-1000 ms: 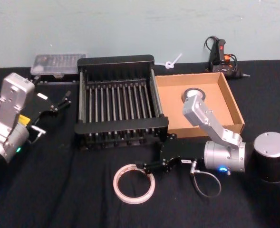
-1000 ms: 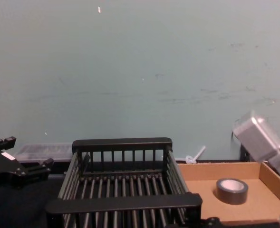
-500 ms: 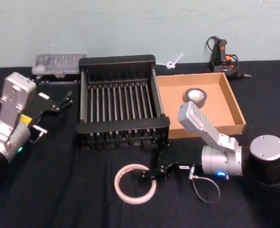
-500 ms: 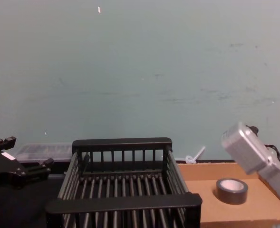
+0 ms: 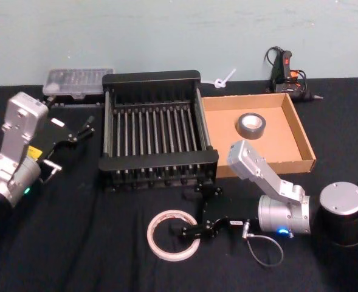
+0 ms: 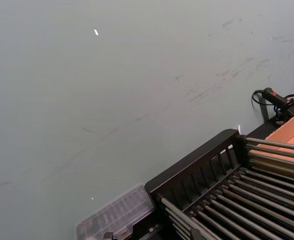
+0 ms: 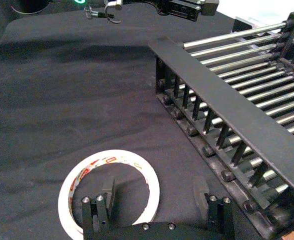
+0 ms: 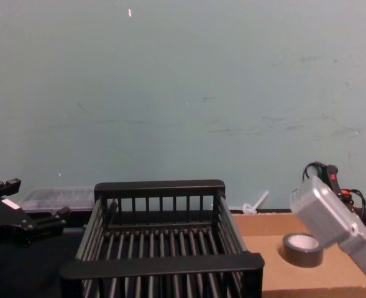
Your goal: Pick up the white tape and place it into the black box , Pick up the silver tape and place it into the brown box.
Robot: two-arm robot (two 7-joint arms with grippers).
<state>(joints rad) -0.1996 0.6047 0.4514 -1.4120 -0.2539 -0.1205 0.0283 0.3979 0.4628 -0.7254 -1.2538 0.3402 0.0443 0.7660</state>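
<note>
The white tape (image 5: pixel 149 234) lies flat on the black cloth in front of the black box (image 5: pixel 157 159). My right gripper (image 5: pixel 196 218) is open and low over the roll's right side. In the right wrist view one finger (image 7: pixel 106 196) stands inside the ring of the white tape (image 7: pixel 112 156), and the other is outside it, toward the black box (image 7: pixel 226 110). The silver tape (image 5: pixel 252 132) rests in the brown box (image 5: pixel 282 143), also seen as the silver tape (image 8: pixel 302 251) in the chest view. My left gripper (image 5: pixel 69 145) is parked open, left of the black box.
A clear plastic case (image 5: pixel 78 82) sits beside the crate at back left. A black tool with cables (image 5: pixel 285 72) lies at back right. A loose cable loop (image 5: pixel 264 249) hangs by my right wrist. Bare black cloth spreads left of the white roll.
My right arm has drawn back from the brown box, uncovering the silver tape. The gripper has turned and dropped onto the white roll's right rim. The left arm has stayed put.
</note>
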